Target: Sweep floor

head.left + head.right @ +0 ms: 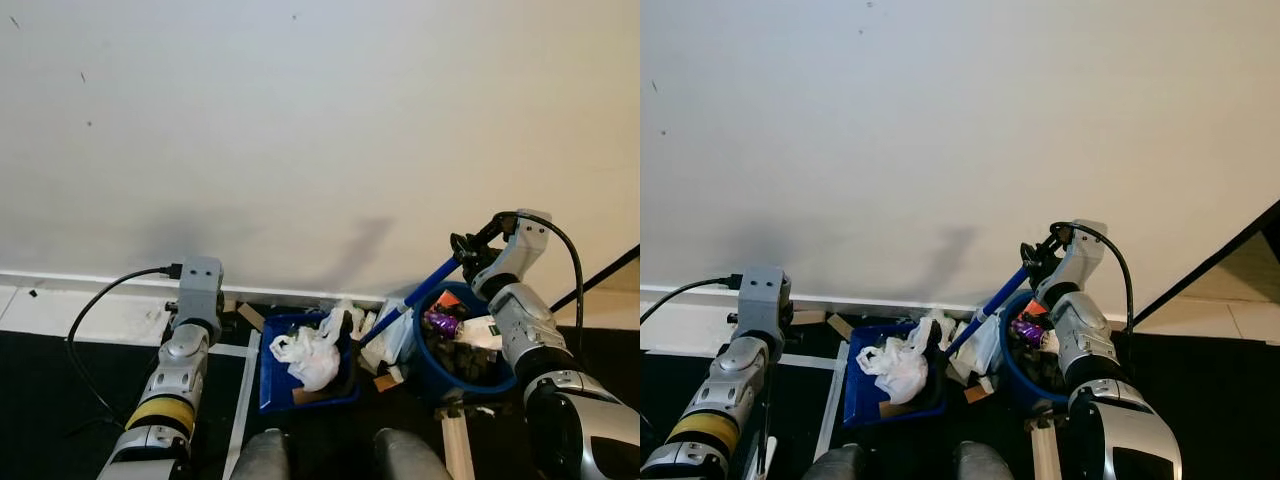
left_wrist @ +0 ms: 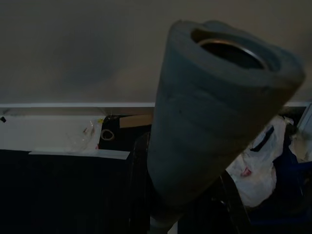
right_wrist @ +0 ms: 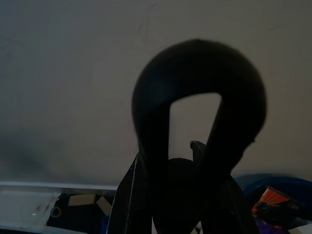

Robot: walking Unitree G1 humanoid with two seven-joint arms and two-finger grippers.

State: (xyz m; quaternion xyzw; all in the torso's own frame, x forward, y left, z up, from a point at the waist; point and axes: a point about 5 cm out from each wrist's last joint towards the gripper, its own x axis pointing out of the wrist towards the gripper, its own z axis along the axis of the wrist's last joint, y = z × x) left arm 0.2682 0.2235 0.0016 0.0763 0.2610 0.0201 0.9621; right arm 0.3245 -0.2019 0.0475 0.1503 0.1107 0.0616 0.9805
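Sweeping tools sit low in the frame: the blue dustpan [image 1: 300,375], full of white plastic rubbish [image 1: 310,357], lies on the dark floor [image 1: 40,390] at lower centre, and the blue bin [image 1: 460,372] stands just beside it, lower right. I judge the rubbish could spill if the dustpan tilts while moving to the bin. The right pincer [image 1: 466,246], right of centre, is clenched on the broom handle [image 1: 425,288]. The left pincer [image 2: 229,204] grips a grey padded handle [image 2: 214,122]. Behind is the white wall [image 1: 300,130].
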